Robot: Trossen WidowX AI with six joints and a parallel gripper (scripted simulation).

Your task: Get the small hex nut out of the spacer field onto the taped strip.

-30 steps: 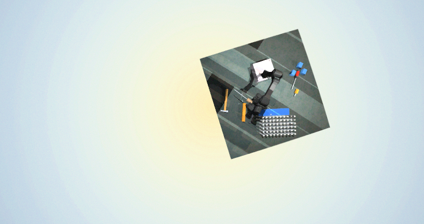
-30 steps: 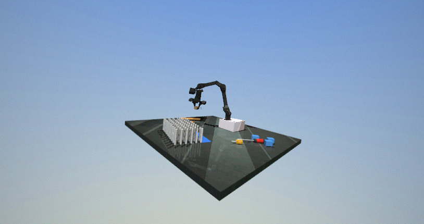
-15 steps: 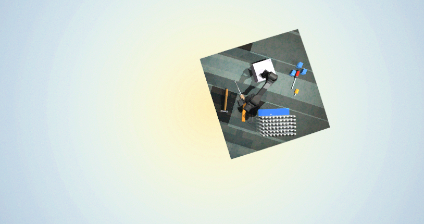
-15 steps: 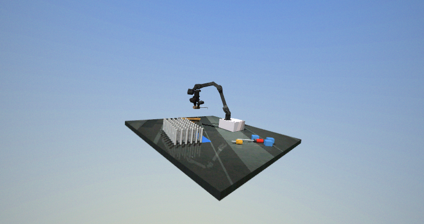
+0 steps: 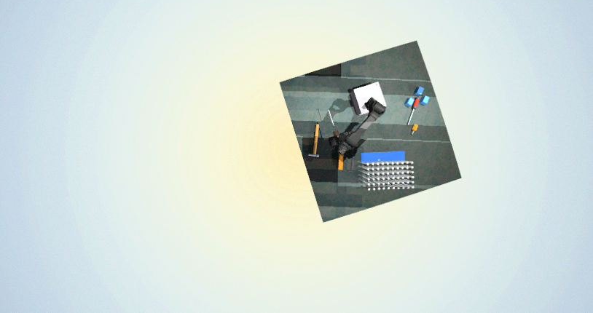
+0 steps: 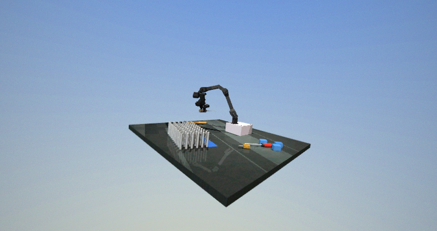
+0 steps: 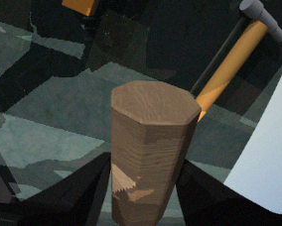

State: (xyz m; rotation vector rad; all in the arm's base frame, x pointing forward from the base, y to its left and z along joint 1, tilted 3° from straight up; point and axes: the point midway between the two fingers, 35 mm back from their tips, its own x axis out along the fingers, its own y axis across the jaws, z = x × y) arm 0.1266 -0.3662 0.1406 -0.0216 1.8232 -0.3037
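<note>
My gripper [image 5: 336, 138] [image 6: 202, 108] [image 7: 143, 162] is shut on the wooden handle [image 5: 336, 133] [image 7: 151, 134] of a tool with a thin pale shaft [image 5: 331, 117] [image 6: 211, 110]. The tool is high above the table, left of the spacer field in the top view. The shaft points away from the field there; its tip is too small to make out. The standing metal spacers [image 5: 412, 162] [image 6: 197, 139] are in rows and look upright. A small light spot, seemingly the nut [image 5: 378, 159], lies on the blue taped strip [image 5: 391, 156] [image 6: 211, 143] in front of them.
A hammer [image 5: 315, 139] [image 7: 228, 71] and an orange bar [image 5: 340, 164] [image 7: 79, 5] lie left of the field in the top view. A red-handled screwdriver [image 5: 415, 102] [image 6: 267, 144], blue cubes [image 5: 419, 90] [image 6: 276, 147] and a stubby yellow tool [image 5: 414, 127] [image 6: 246, 146] lie right. The white base box [image 5: 364, 93] [image 6: 238, 129] carries the arm.
</note>
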